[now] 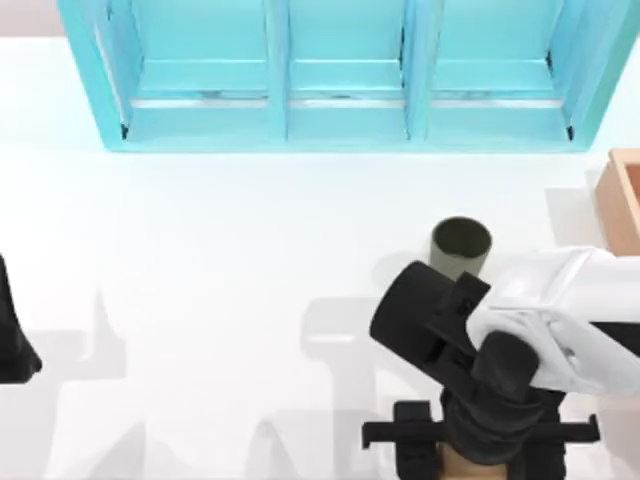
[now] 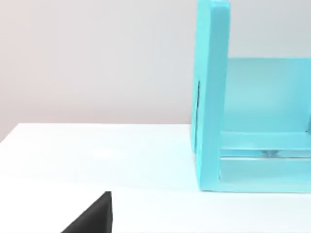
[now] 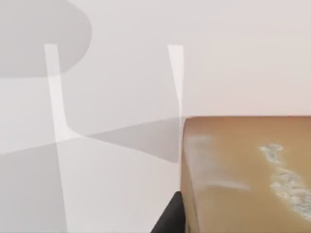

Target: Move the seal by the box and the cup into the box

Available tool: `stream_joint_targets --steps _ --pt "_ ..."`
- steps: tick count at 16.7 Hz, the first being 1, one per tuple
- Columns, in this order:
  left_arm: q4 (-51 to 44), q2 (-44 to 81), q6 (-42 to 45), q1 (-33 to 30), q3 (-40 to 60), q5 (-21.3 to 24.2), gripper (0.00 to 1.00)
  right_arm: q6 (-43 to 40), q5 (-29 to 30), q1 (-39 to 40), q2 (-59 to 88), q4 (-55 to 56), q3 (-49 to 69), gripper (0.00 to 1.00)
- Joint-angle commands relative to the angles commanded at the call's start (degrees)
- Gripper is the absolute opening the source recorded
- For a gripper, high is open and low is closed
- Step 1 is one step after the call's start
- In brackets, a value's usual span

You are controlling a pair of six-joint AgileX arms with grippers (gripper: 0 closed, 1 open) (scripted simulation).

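The turquoise shelf unit (image 1: 345, 75) spans the table's (image 1: 200, 250) far edge. The box (image 1: 622, 195) sits at the right edge, the cup (image 1: 461, 246) standing near it toward the middle. Our right gripper (image 1: 480, 440) hangs at the near edge holding the seal (image 3: 248, 174) between its fingers. Our left gripper (image 1: 15, 340) is parked at the left edge.

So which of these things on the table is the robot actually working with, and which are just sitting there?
Part of the job:
- the seal, a tan block in the right gripper at the table's near edge
- the cup, upright, right of centre
- the box, at the right edge

Just there:
- the turquoise shelf unit along the back
- the left arm, parked at the left edge
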Motion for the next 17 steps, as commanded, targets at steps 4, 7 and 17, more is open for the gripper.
stream_joint_targets --steps 4,7,17 --pt "0.0 0.0 0.0 0.0 0.0 0.0 1.00 -3.2 0.0 -3.2 -4.0 -4.1 0.7 0.00" --pt "0.0 0.0 0.0 0.0 0.0 0.0 1.00 -8.4 0.0 -8.4 -11.2 -13.0 1.4 0.00" --pt "0.0 0.0 0.0 0.0 0.0 0.0 1.00 -17.4 0.0 -17.0 -22.7 -25.6 2.4 0.00"
